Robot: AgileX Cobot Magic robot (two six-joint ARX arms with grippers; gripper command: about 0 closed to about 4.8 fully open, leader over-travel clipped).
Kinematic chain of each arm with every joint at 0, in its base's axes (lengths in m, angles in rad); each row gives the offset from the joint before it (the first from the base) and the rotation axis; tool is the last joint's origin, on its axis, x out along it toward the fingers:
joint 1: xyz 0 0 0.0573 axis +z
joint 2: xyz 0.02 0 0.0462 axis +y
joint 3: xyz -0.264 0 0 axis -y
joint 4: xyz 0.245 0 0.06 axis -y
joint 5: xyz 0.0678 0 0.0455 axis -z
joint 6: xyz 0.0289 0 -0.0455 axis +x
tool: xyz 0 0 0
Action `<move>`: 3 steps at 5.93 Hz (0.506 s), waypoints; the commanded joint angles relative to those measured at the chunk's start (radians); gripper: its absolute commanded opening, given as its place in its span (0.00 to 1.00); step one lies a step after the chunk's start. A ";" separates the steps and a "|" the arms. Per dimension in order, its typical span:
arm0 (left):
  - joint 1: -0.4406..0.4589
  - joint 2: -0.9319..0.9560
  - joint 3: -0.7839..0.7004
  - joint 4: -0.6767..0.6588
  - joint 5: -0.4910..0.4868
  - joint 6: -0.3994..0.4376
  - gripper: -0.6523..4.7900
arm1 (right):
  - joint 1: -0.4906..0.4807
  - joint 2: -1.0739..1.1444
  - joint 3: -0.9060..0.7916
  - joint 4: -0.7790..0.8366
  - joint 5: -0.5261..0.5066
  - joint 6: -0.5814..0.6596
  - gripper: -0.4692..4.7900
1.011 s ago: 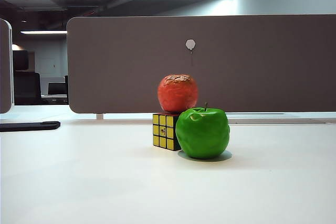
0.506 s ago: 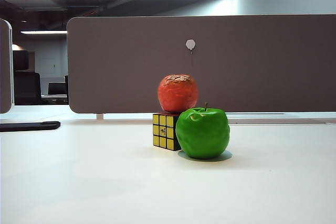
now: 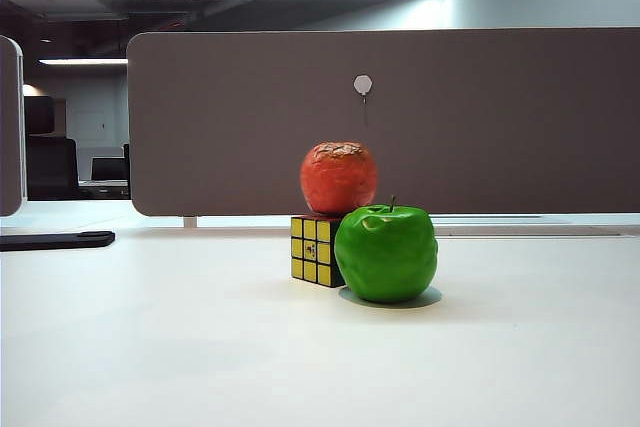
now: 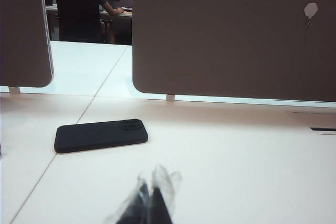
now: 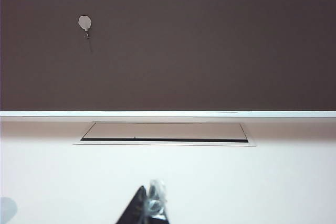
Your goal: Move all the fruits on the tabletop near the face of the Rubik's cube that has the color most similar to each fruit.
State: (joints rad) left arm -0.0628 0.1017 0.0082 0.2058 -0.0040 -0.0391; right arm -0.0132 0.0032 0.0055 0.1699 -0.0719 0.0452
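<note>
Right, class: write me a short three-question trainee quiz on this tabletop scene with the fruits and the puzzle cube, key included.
1. True or false: the wrinkled orange-red fruit appears above the small black-edged Rubik's cube.
2. Which cube face looks toward the exterior camera? A) red B) yellow C) white
3. Fill in: the glossy green apple stands on the white tabletop to the ____ of the cube in the exterior view.

Key
1. True.
2. B.
3. Right. It overlaps the cube's right edge.

Note: neither arm appears in the exterior view. The left claw is shut near a flat black phone; the right claw is shut and empty, both away from the fruits.
</note>
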 commanded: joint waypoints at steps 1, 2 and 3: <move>0.002 0.000 0.003 0.013 0.004 0.055 0.11 | 0.000 -0.001 -0.004 0.006 0.002 0.008 0.09; 0.002 0.000 0.003 0.014 0.004 0.091 0.11 | 0.000 -0.001 -0.004 0.006 0.002 0.008 0.09; 0.002 0.000 0.003 0.014 0.004 0.084 0.11 | 0.000 -0.001 -0.004 0.006 0.002 0.008 0.09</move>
State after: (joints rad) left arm -0.0628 0.1017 0.0082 0.2058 -0.0029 0.0444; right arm -0.0132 0.0032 0.0051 0.1661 -0.0719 0.0483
